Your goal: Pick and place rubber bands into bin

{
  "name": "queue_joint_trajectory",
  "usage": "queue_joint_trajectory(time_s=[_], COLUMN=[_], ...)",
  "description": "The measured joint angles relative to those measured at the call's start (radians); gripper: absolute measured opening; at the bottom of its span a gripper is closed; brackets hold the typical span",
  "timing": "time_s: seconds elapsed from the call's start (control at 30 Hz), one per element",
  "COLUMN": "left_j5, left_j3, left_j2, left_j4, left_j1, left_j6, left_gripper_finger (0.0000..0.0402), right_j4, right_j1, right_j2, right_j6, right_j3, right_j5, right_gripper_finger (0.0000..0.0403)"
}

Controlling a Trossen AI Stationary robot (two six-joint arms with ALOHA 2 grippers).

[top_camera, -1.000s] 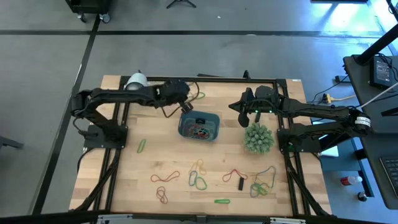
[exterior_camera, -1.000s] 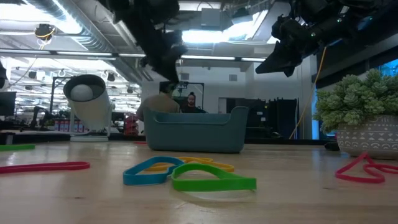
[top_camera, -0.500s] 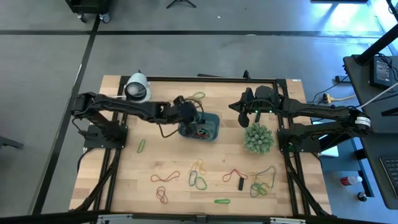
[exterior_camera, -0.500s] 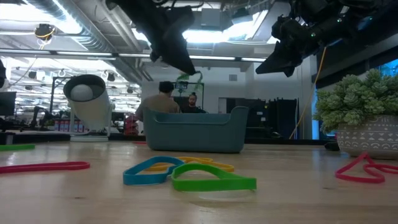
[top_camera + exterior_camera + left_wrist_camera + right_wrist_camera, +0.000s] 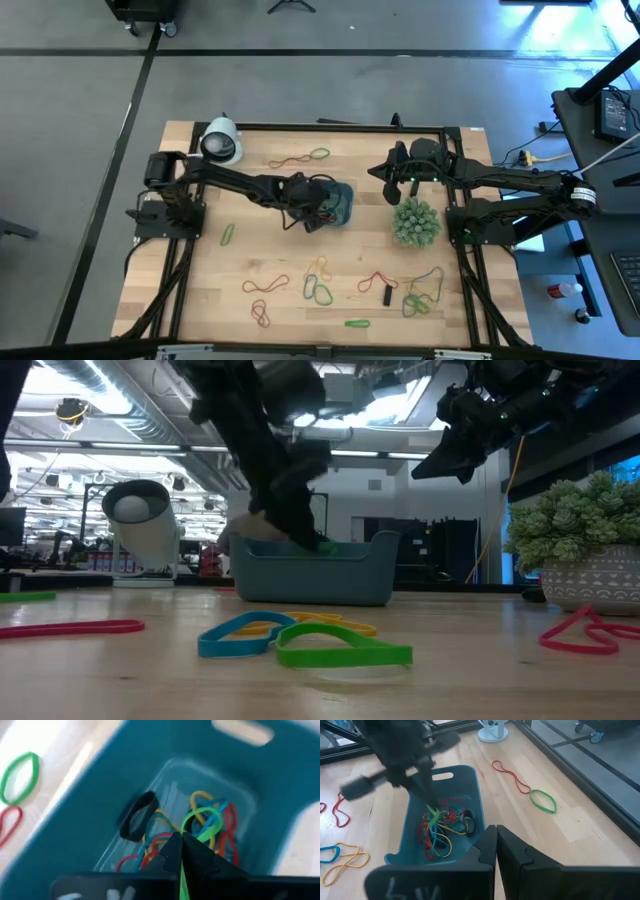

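We have the left gripper [image 5: 432,812] down inside the bin [image 5: 343,197], its jaws pinched together on a green band [image 5: 204,822] just above the pile of rubber bands [image 5: 442,827] already dropped there. The bin sits mid-bench, toward the far edge. Plenty is left, by our count: loose bands [image 5: 318,283] lie across the near half of the bench, one green band [image 5: 227,235] to the left and two [image 5: 300,158] behind the bin. The right gripper [image 5: 495,842] waits raised beside the bin, jaws closed on nothing. A potted plant [image 5: 415,222] stands near the right-hand bands, and a white dome [image 5: 221,142] sits at the far left corner.
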Motion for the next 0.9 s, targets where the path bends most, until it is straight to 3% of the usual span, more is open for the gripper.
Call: queue_joint_trajectory(time_s=[0.23,0.67,0.9], left_j5=[0.03,0.026,-0.031], left_j3=[0.0,0.014,0.014], left_j2=[0.022,0.004,-0.058], left_j4=[0.001,-0.008,-0.063], left_j1=[0.014,0.016,0.023], left_j6=[0.006,0.062,0.104], left_gripper_finger=[0.0019,0.0132,0.0168], right_j4=[0.0,0.0,0.0], right_j1=[0.0,0.0,0.0], right_j2=[0.0,0.0,0.004], right_j6=[0.0,0.0,0.0], right_j3=[0.0,0.0,-0.001], right_j5=[0.0,0.0,0.0], right_gripper_finger=[0.0016,0.0016,0.0016])
